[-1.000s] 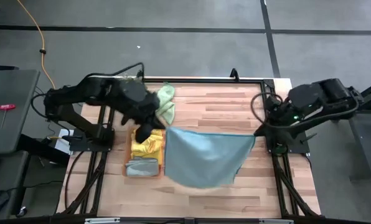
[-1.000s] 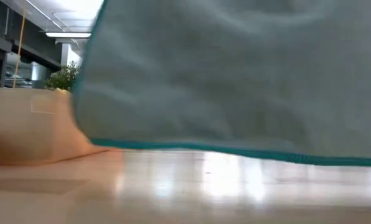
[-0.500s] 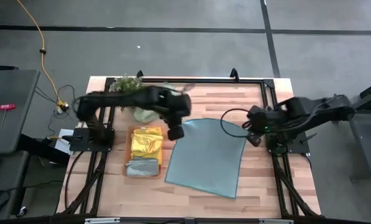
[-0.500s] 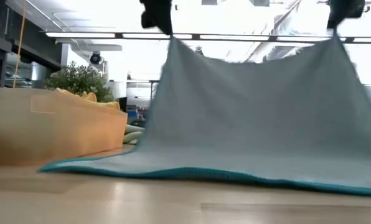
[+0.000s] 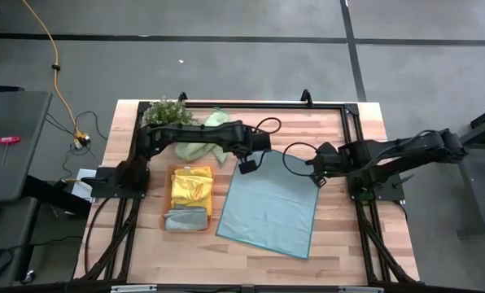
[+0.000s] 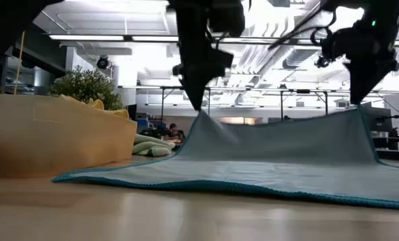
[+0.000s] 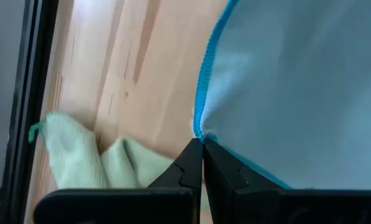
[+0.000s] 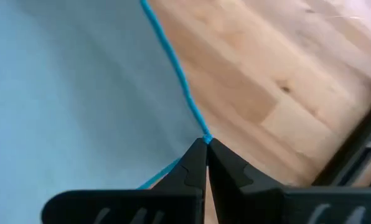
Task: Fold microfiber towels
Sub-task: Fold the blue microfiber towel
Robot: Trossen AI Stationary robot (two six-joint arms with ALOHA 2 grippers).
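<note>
- The left pincer (image 5: 248, 166) is clamped on one far corner of the blue towel (image 5: 268, 205); in its wrist view the fingertips (image 7: 202, 149) pinch the teal hem tight.
- The right pincer (image 5: 317, 178) is clamped on the other far corner, hem caught at the very tip.
- Both corners hang lifted well above the counter (image 5: 340, 244); the rest of the towel lies spread flat toward the near edge.
- Risk: each grip holds only a sliver of hem, so a pull by one arm ahead of the other could slip a corner free or skew the fold.
- Risk: the left pincer works close to the green towel (image 5: 200, 149); a low sweep could drag it along.
- Left of the blue towel, a tray (image 5: 168, 223) holds a yellow towel (image 5: 191, 186) and a grey one (image 5: 185, 218); a plant (image 5: 168, 111) stands at the far edge.
- The counter is pale wood planks in a black frame; beyond it lies a lit workshop with ceiling lamps.
</note>
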